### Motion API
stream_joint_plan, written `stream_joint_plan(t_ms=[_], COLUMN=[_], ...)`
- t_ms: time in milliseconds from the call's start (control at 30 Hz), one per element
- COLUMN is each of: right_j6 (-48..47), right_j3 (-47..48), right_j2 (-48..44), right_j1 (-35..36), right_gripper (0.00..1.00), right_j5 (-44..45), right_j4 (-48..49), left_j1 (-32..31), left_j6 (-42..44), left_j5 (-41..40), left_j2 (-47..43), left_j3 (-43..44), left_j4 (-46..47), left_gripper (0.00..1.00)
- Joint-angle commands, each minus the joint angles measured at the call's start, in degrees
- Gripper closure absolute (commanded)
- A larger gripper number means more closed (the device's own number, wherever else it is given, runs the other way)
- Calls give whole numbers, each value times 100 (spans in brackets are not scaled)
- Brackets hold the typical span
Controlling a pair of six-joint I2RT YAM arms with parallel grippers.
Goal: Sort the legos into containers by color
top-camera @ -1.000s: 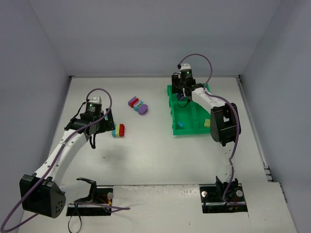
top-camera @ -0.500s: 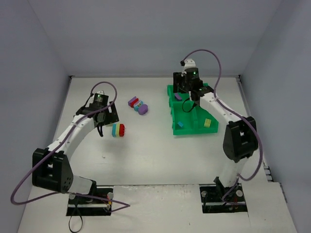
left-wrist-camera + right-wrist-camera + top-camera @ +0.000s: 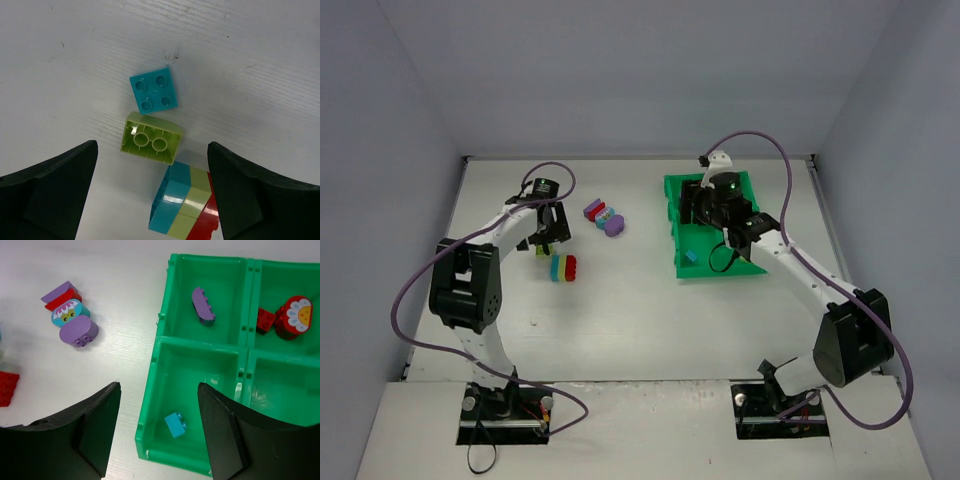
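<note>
Target is the yellow-green brick (image 3: 151,138), lying on the table hollow side up, centred between the fingers of the left gripper (image 3: 544,238) and just ahead of the tips. Its long axis runs roughly finger to finger, slightly skewed, so a straight close would land on the short ends. Left jaws are wide apart and empty.

The teal 2x2 brick (image 3: 154,90) sits studs up just beyond it, corners nearly meeting. The teal/yellow-green/red stack (image 3: 185,205) is tucked in on the right-finger side, just beside the target; can't tell if they touch. My guess is that finger risks clipping the stack on descent.

The left arm is nearer. The right gripper (image 3: 708,208) hovers over the green tray (image 3: 150,390), jaws parted with nothing between them. Ahead of it are a purple brick (image 3: 202,305), a red brick (image 3: 265,320) and a blue brick (image 3: 175,425).
</note>
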Motion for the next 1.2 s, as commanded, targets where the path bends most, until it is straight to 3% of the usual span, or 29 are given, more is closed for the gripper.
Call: stream_joint_plan(t_ms=[0,300,433,533,767,933,1167], right_j6=[147,147,156,156,95,94,568], right_j3=[-168,-521,-609,-653,-556,-179,682], right_j2=[-503,-882,-961,-970,-1040,-1031,-768], right_j1=[96,113,122,122,122,131,219], right_gripper=[41,40,40,40,40,40,41], right_j5=[76,129,129,120,24,-624,-1540], right_j4=[234,155,138,138,103,-91,-425], left_j1=[76,190,190,190,190,164,-547], left_j6=[101,347,409,409,593,1102,2620], left_j5=[-216,12,56,100,241,1090,2611], left_j2=[-8,309,405,432,-58,-876,-2466], left_j3=[374,146,32,-29,14,103,-609], left_j4=[56,477,557,557,451,582,1995], left_gripper=[16,28,47,55,98,100,100])
